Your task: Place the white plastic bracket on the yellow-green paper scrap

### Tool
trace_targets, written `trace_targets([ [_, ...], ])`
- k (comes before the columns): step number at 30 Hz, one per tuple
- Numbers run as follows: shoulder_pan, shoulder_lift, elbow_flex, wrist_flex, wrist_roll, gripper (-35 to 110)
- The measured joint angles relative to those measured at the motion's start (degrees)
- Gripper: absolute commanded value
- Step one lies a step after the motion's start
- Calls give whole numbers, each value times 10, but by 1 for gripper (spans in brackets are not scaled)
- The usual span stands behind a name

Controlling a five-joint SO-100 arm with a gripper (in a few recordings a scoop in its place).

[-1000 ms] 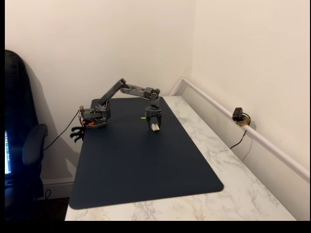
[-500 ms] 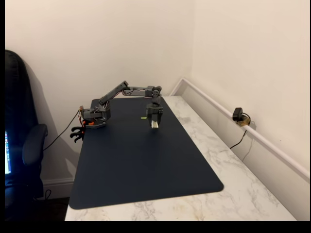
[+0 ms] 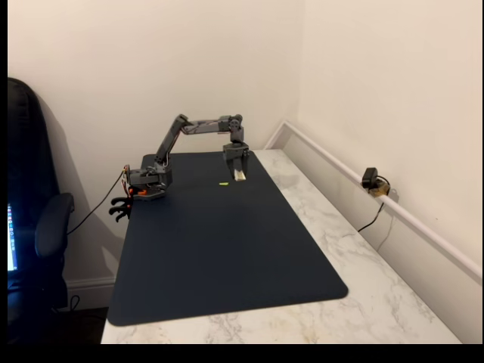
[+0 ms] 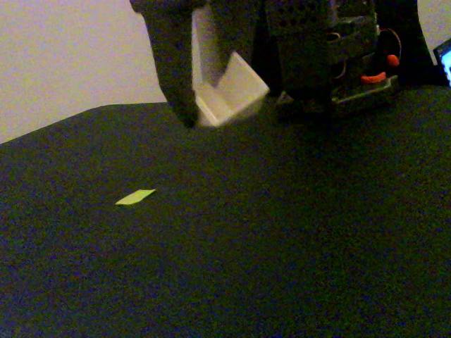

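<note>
Fingers (image 4: pixel 211 77) clamp the white plastic bracket (image 4: pixel 229 91), lifted clear of the desk. Pickup looks done; carrying it left to the yellow-green paper scrap (image 4: pixel 135 197) remains.

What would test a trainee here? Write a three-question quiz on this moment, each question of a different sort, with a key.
1. True or false: the white plastic bracket is lying on the dark mat.
2. In the low fixed view, the yellow-green paper scrap lies to which side of the bracket? A) lower left B) lower right C) directly beneath
3. Fill in: the gripper fingers are shut on the ____.

Key: 1. False, it is held above the mat. 2. A. 3. bracket.
</note>
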Motion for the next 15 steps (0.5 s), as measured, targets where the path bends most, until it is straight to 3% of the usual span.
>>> trace_targets([
  [7, 83, 90, 167, -67, 21, 0],
  [15, 171, 108, 214, -105, 25, 0],
])
